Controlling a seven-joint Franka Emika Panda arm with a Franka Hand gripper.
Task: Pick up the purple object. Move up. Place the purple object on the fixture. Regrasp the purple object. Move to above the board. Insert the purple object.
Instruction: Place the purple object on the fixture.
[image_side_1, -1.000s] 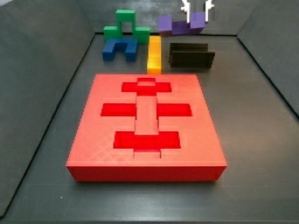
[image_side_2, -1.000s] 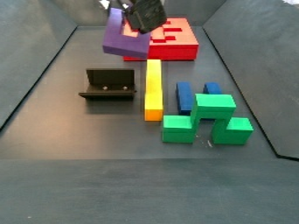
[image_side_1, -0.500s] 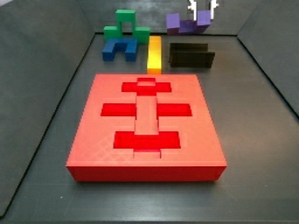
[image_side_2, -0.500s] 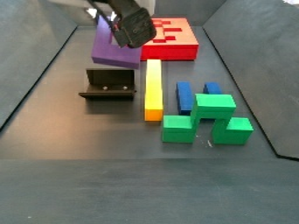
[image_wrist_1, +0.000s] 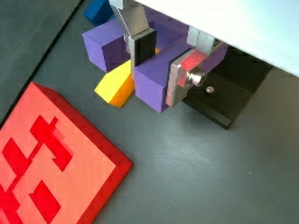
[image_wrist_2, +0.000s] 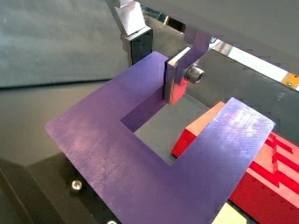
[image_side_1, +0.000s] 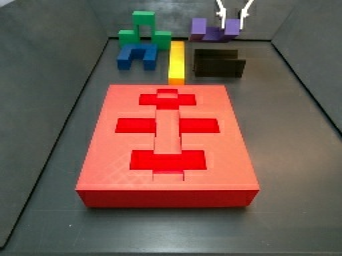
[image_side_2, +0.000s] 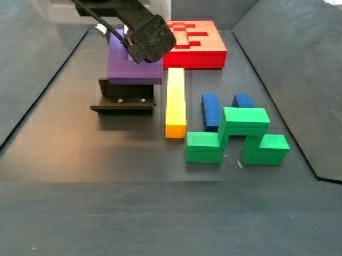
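Observation:
My gripper (image_side_2: 147, 40) is shut on one prong of the purple object (image_side_2: 128, 66), a chunky U-shaped block. In both wrist views one finger sits inside the U's gap and the other presses the prong's outer face; gripper (image_wrist_1: 163, 63), purple object (image_wrist_1: 152, 86), gripper (image_wrist_2: 160, 61), purple object (image_wrist_2: 111, 153). The block hangs directly over the black fixture (image_side_2: 124, 98), close to its back wall; I cannot tell whether they touch. The fixture (image_side_1: 218, 63) stands below the gripper (image_side_1: 230, 20) and the purple object (image_side_1: 202, 29). The red board (image_side_1: 167, 140) lies apart from them.
A long yellow bar (image_side_2: 175, 100) lies right beside the fixture. Past it are a blue block (image_side_2: 210, 108) and a green block (image_side_2: 235, 135). Grey walls enclose the dark floor. The red board (image_side_2: 201, 45) sits just beyond the gripper.
The gripper has come down with the purple object, moving away from the red board until the block hangs low over the fixture. The grip has not changed.

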